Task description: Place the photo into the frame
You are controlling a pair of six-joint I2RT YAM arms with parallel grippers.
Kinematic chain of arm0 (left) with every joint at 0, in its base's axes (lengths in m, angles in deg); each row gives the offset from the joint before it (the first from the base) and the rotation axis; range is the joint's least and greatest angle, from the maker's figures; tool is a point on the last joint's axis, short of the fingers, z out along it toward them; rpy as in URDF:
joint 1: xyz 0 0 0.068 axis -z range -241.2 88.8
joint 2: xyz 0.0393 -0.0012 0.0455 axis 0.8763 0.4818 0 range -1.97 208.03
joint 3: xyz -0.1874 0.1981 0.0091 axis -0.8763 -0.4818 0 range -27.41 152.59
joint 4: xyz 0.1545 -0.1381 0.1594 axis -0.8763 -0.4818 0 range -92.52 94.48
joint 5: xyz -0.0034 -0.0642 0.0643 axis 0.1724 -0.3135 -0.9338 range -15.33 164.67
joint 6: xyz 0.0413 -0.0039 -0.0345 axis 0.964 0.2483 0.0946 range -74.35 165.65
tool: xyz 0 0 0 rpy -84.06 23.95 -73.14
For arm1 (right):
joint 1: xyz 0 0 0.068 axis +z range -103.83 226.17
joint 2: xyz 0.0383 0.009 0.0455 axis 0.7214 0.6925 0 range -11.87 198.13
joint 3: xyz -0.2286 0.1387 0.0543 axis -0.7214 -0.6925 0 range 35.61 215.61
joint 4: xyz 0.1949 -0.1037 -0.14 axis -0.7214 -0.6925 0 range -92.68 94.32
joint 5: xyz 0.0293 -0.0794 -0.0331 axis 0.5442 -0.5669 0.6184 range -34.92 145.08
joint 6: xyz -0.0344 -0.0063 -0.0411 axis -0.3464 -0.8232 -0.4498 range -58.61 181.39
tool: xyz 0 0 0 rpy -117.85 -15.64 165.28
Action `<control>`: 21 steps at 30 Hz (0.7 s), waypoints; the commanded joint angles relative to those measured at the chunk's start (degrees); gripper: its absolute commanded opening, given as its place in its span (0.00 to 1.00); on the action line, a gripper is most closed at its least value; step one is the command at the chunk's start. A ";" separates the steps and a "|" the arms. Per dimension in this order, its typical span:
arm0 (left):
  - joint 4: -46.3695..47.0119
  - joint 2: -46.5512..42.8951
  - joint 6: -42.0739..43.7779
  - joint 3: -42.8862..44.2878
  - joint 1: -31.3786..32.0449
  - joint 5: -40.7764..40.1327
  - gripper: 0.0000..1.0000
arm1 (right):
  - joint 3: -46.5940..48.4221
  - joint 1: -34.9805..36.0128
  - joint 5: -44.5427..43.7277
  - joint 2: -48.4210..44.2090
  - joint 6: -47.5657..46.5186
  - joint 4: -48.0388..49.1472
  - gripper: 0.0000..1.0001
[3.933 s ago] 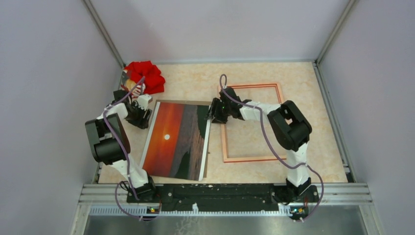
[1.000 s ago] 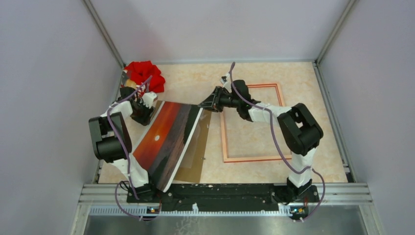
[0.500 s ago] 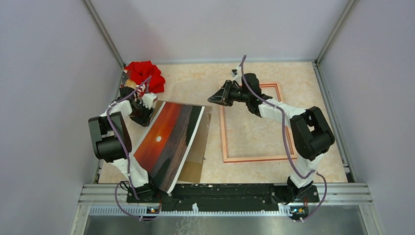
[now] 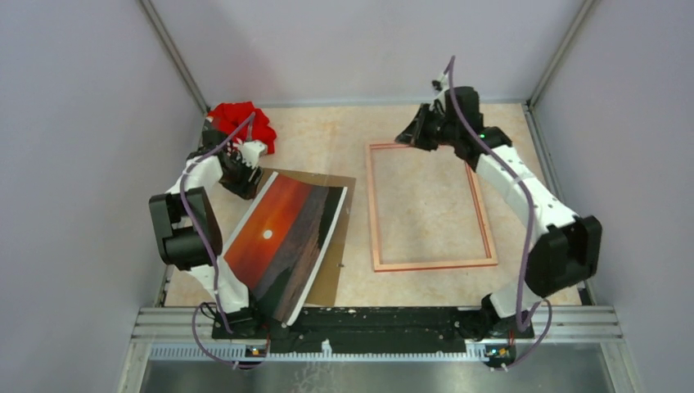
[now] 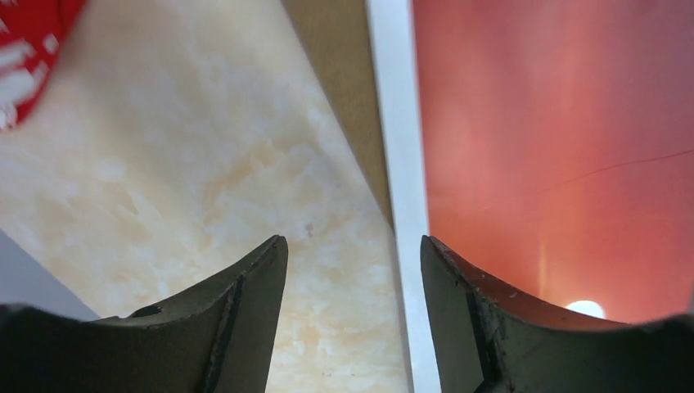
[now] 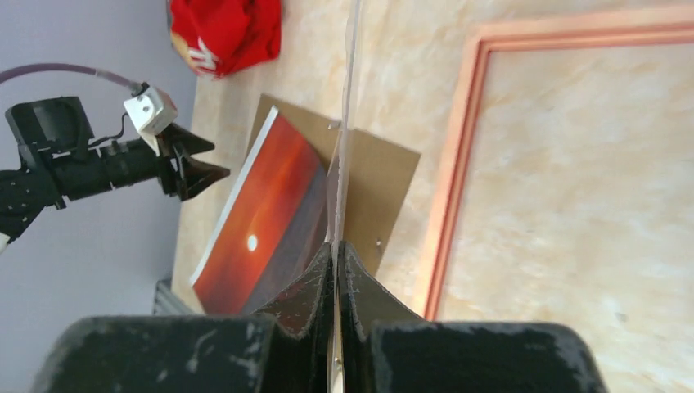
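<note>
Near edge, top view: the photo [image 4: 282, 241] lies picture side up on the left half of the table [image 4: 327, 139], skewed, its near corner reaching over the black rail by the L arm's base; it lies over a brown board [image 4: 326, 282] which shows at its near-right side and along its far edge; the photo is outside the frame [image 4: 434, 264], well left of it and not touching.

The frame lies flat, right of centre, pale wood-coloured side up; table surface shows through its opening.

Farther back on the left, the left gripper [image 4: 243, 174] sits low at the photo's far-left corner; wrist view shows its fingers [image 5: 245, 311] spread apart, gripping nothing, w/ the photo's white border and bare table between them and the board's edge just beyond.

Far-left corner: a red cloth [image 4: 241, 119], bunched up, just behind that gripper.

Farthest, the right gripper [image 4: 407, 135] hangs raised by the frame's far rail, arm stretched out; wrist view shows its fingers [image 6: 311, 278] pressed together on a thin sheet [image 6: 341, 123] seen edge-on as a pale line running away from the tips; what the sheet is can't be told.
</note>
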 commanded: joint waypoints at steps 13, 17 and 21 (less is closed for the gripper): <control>-16.36 -14.34 -1.70 28.42 23.10 8.45 0.99 | 15.06 -1.79 -17.19 -19.00 -7.89 -14.69 0.00; -15.86 -18.40 -2.14 31.42 31.83 8.86 0.99 | 15.84 2.23 -25.79 -19.89 -1.24 -13.68 0.00; -18.11 -17.09 -9.01 40.51 41.78 8.42 0.99 | 15.72 13.26 -44.64 -19.88 3.30 -12.75 0.00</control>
